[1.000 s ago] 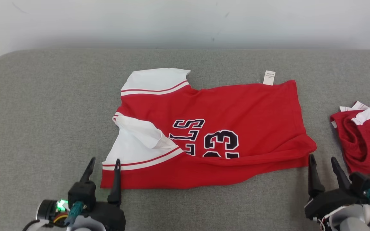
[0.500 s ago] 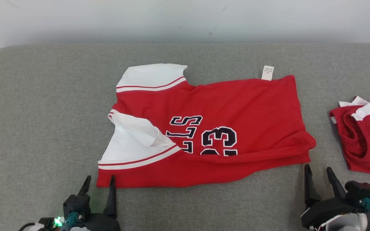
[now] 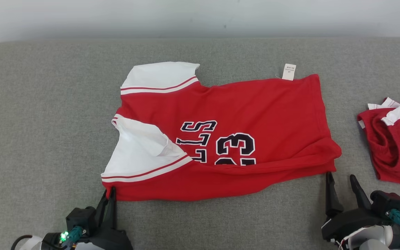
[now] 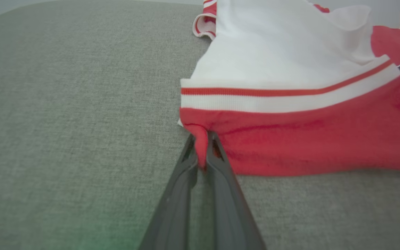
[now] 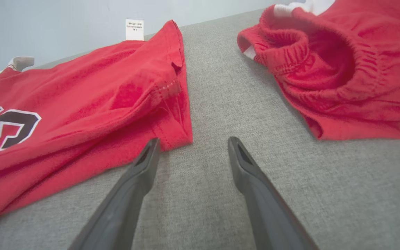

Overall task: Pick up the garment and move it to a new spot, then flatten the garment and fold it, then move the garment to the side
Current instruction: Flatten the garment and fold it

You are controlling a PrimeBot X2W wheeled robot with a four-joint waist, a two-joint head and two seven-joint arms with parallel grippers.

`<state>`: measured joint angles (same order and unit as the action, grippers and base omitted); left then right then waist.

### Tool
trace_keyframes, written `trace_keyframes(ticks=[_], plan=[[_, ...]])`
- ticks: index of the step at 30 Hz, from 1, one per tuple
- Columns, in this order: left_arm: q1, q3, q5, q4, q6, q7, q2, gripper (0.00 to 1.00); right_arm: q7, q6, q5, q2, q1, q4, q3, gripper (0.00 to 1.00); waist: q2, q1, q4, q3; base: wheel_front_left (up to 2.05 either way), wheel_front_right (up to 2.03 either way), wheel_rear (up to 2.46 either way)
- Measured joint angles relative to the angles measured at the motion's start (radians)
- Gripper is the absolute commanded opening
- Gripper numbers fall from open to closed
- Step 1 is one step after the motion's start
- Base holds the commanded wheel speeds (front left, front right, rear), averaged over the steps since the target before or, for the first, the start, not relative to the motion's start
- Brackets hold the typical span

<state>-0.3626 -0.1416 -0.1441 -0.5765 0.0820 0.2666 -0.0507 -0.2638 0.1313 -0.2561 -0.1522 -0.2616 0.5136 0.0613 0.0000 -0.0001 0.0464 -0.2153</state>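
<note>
The garment [image 3: 262,111] lies flat on the table [image 3: 47,121], its near-left corner pinched by the left gripper [image 4: 202,140]. The right gripper [image 5: 193,146], fingers apart just beside the near-right corner, should catch both layers before lifting.

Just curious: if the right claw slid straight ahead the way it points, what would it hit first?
Probably a corner of the red jersey: one finger of the open right gripper sits right at its hem. The other finger faces bare grey cushion.
</note>
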Motion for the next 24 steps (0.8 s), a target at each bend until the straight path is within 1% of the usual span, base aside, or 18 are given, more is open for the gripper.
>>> trace_keyframes(ticks=[7,16,17,18,19,20,21,24], plan=[[-0.007,-0.024,-0.005,0.009,-0.001,0.002,-0.001,0.0,0.0,0.0,-0.016,0.006,-0.02,-0.042,-0.009,1.0,0.0,0.0001,-0.014,-0.014,0.0,0.0,0.0],[-0.011,-0.033,-0.005,0.02,-0.002,0.001,0.0,0.0,0.0,0.0,-0.002,-0.003,-0.053,0.011,0.012,1.0,0.0,0.0001,-0.033,-0.023,0.0,0.0,0.0],[-0.012,-0.034,-0.005,0.021,-0.002,0.001,0.0,0.0,0.0,0.0,0.0,-0.004,-0.056,0.018,0.012,0.82,0.0,0.0001,-0.034,-0.024,0.0,0.0,0.0],[-0.012,-0.035,-0.005,0.022,-0.002,0.001,0.001,0.0,0.0,0.0,0.002,-0.006,-0.057,0.025,0.013,0.59,0.0,0.0001,-0.036,-0.024,0.0,0.0,0.0],[-0.012,-0.035,-0.005,0.023,-0.002,0.001,0.001,0.0,0.0,0.0,0.004,-0.007,-0.057,0.031,0.014,0.35,0.0,0.0001,-0.037,-0.025,0.0,0.0,0.0],[-0.012,-0.037,-0.005,0.025,-0.002,0.001,0.001,0.0,0.0,0.0,0.004,-0.009,-0.058,0.037,0.013,0.08,0.0,0.0001,-0.038,-0.026,0.0,0.0,0.0],[-0.013,-0.038,-0.005,0.026,-0.002,0.001,0.001,0.0,0.0,0.0,0.004,-0.011,-0.061,0.046,0.014,0.0,0.0,0.0001,-0.039,-0.026,0.0,0.0,0.0],[-0.013,-0.038,-0.006,0.029,-0.006,0.001,0.001,0.0,0.0,0.0,0.001,-0.014,-0.069,0.057,0.018,0.0,0.0,0.0001,-0.041,-0.027,0.0,0.0,0.0]])
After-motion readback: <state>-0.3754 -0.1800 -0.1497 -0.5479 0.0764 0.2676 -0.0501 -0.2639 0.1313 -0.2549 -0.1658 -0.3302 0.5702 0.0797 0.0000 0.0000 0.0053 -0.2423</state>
